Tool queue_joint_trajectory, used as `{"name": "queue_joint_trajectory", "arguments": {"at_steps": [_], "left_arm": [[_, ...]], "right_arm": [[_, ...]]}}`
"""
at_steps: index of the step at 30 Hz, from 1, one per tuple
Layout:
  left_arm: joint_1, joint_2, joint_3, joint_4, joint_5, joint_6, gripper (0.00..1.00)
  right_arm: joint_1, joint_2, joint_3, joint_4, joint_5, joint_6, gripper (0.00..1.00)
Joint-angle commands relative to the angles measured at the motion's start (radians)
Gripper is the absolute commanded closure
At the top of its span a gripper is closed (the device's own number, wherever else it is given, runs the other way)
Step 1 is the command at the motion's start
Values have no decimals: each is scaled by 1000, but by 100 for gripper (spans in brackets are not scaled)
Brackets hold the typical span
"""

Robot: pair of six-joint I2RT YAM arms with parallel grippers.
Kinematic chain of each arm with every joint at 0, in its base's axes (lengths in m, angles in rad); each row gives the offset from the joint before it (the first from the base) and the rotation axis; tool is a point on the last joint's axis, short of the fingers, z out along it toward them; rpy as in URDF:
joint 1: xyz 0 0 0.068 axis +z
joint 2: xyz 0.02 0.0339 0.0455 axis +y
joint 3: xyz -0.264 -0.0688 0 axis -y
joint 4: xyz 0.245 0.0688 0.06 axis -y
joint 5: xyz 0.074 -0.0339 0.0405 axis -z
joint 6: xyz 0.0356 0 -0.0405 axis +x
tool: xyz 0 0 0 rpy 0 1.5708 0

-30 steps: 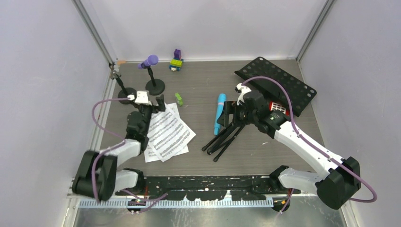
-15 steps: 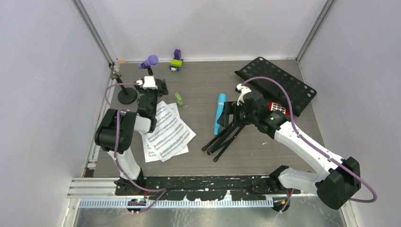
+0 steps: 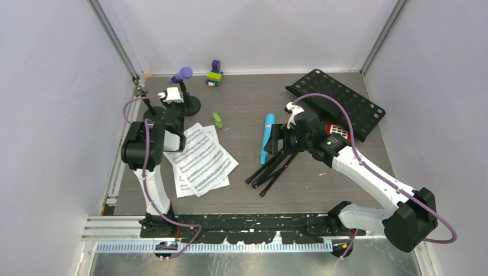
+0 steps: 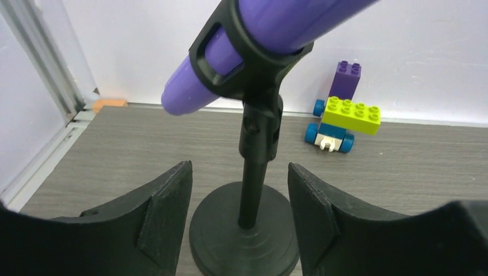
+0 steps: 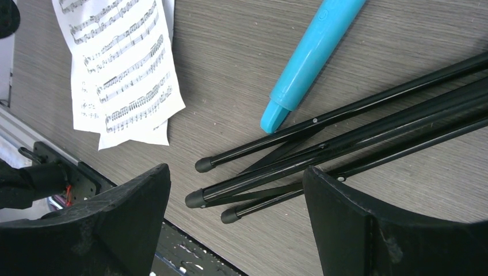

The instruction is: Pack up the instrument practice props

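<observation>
Left gripper (image 4: pixel 239 207): jaws spread, one finger on either side of the mic holder's stem with a gap on both sides; it pinches nothing.
Mic holder (image 4: pixel 248 238): upright on its round base at 11 o'clock on the bench (image 3: pixel 247 95), between the left fingers.
Purple microphone (image 4: pixel 270 31): clipped in that holder and tilted.
Second mic holder (image 3: pixel 148 104): just at 9 o'clock of the first; only its thin stem shows, and the left arm hides the base.
Right gripper (image 5: pixel 236 201): jaws wide apart, hanging over the feet of the tripod legs and holding nothing.
Tripod legs (image 5: pixel 345 138): folded together and lying flat near the bench's middle, feet toward 7 o'clock.
Music rack (image 3: pixel 336 102): perforated panel lying at 2 o'clock.
Cyan microphone (image 3: pixel 267 137): flat on the bench, just at 12 o'clock of the legs.
Sheet-music pages (image 3: pixel 201 164): a loose overlapping fan at 8 o'clock.
Red block (image 3: pixel 339 131): at the rack's 6 o'clock edge, beside the right arm.
Toy-brick car (image 3: pixel 214 75): at 12 o'clock, by the back wall.
Green brick (image 3: pixel 217 119): between the sheets and the cyan microphone.
</observation>
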Motion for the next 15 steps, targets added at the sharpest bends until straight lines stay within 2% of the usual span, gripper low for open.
{"name": "queue_joint_trajectory", "arguments": {"at_steps": [1,9,15], "left_arm": [[11,44,76,68,54,-38,39],[15,120,152,68,70,-66,45],[27,152,178,68,46,-100,55]], "right_arm": [[4,12,23,16,3,-24,11],[4,12,28,8,12,-30,11],[4,13,31,8,10,-32,11]]}}
